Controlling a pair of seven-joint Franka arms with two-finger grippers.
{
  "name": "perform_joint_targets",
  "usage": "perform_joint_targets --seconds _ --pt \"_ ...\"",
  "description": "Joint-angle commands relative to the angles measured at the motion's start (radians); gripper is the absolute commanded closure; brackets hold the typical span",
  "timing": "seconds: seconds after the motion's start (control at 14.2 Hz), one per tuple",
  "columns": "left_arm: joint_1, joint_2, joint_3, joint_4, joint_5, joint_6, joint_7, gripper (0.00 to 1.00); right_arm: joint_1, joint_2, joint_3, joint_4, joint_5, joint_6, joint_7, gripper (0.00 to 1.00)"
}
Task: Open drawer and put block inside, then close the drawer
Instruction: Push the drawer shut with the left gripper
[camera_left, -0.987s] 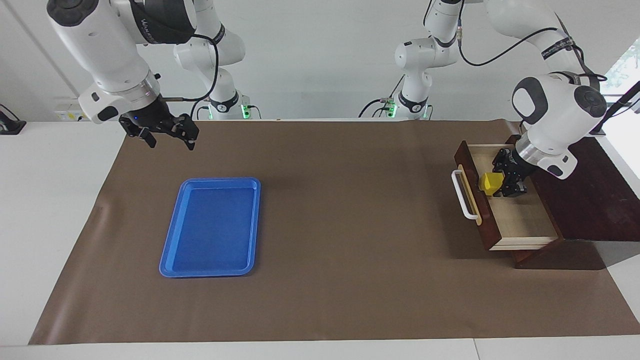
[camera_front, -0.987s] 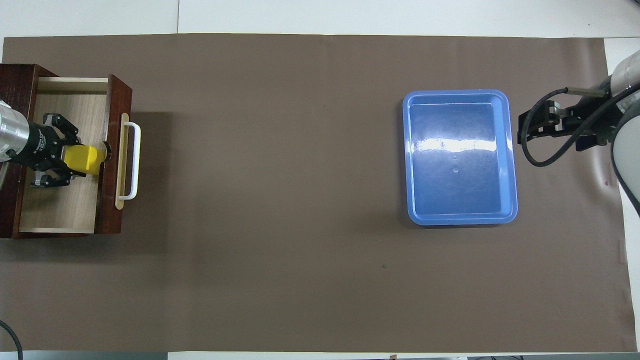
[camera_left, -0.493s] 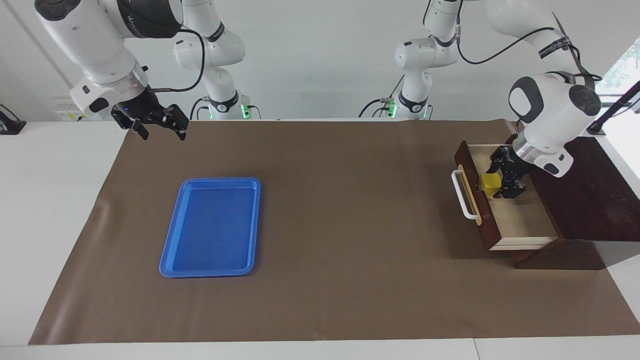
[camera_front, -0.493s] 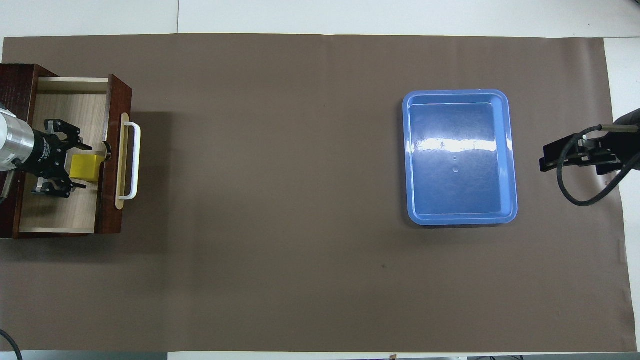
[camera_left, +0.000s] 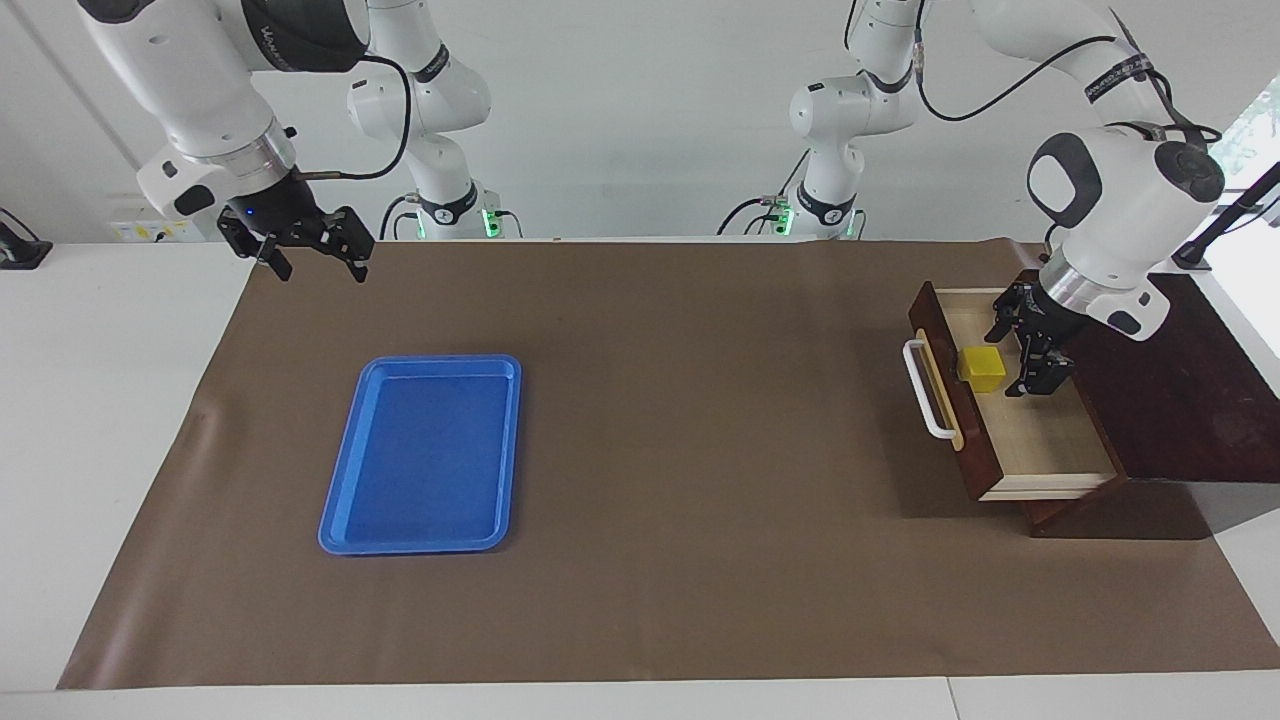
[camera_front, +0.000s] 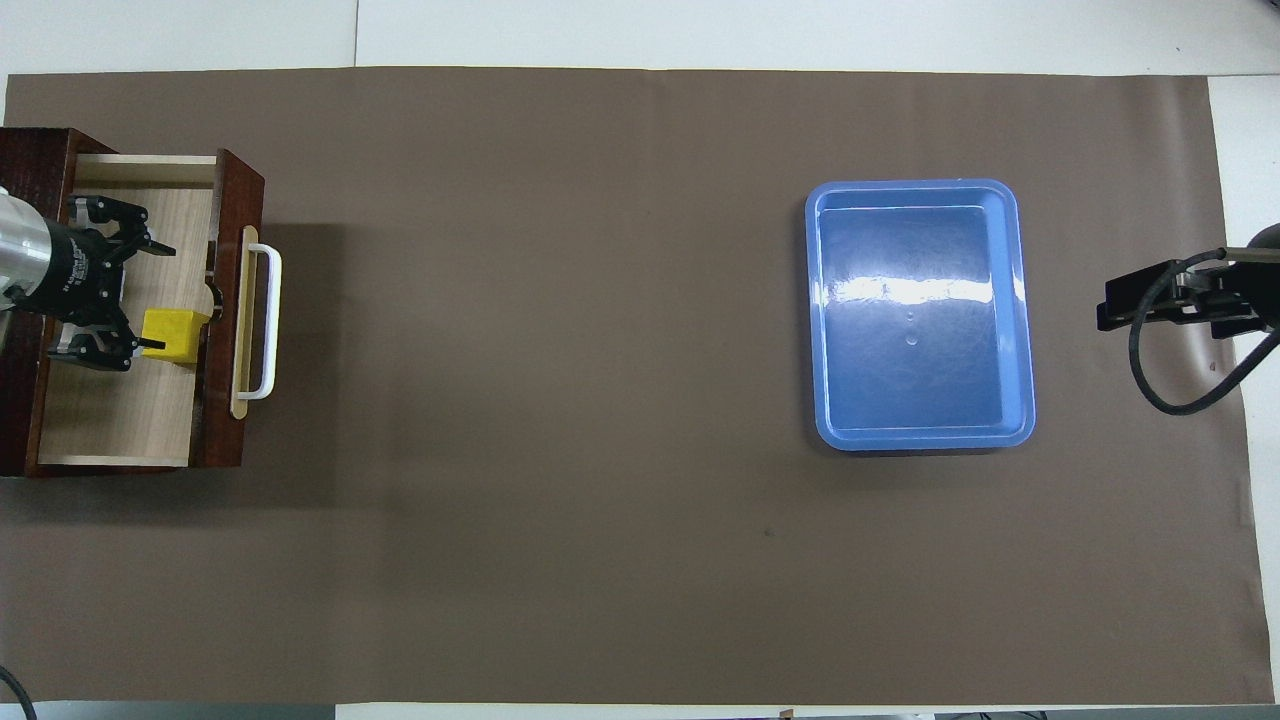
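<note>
Since left tool (camera_left: 1035, 350) let go, block (camera_left: 982, 368) sits in drawer (camera_left: 1040, 440).

drawer (camera_left: 1030, 440): dark wood, pulled open, pale inside | block (camera_left: 982, 368): yellow cube, resting inside by drawer front

I see a white surface (camera_left: 120, 420) almost fully covered by a brown mat (camera_left: 700, 420). Directly on the mat lie two things: a flat blue tray (camera_left: 420, 455) toward the right arm's end, and a dark wooden box (camera_left: 1170, 400) at the left arm's end, its drawer (camera_left: 1030, 430) pulled out toward the middle of the mat. The tray sits well apart from the box, with bare mat between them.
</note>
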Motion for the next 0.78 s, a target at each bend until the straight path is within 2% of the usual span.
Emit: perform_joint_targets --seconds 0.0,0.07,0.28,0.35,0.49,0.56,0.7 --pt "-0.074 0.002 0.009 0.007 0.009 -0.001 -0.093 0.00 -0.018 -0.017 0.007 -0.025 -0.011 0.019 -0.018 0.00" --pt "-0.106 0.000 0.009 -0.005 0.009 0.008 -0.095 0.00 -0.025 -0.017 0.007 -0.025 -0.011 0.021 -0.018 0.00" --pt "-0.119 -0.009 0.010 -0.058 0.012 0.011 -0.087 0.00 -0.042 -0.017 0.016 -0.028 -0.011 0.058 -0.009 0.00" --pt "-0.119 -0.012 0.009 -0.089 0.036 0.032 -0.086 0.00 -0.082 -0.018 0.042 -0.029 -0.007 0.064 -0.015 0.00" --pt "-0.118 -0.012 0.009 -0.111 0.057 0.062 -0.083 0.00 -0.189 -0.017 0.150 -0.026 -0.006 0.064 -0.016 0.00" --pt "-0.107 -0.010 0.009 -0.108 0.057 0.063 -0.069 0.00 -0.221 -0.017 0.175 -0.026 -0.007 0.066 -0.016 0.00" --pt "-0.101 -0.006 0.013 -0.100 0.057 0.063 -0.040 0.00 -0.225 -0.015 0.177 -0.025 -0.006 0.066 -0.015 0.00"
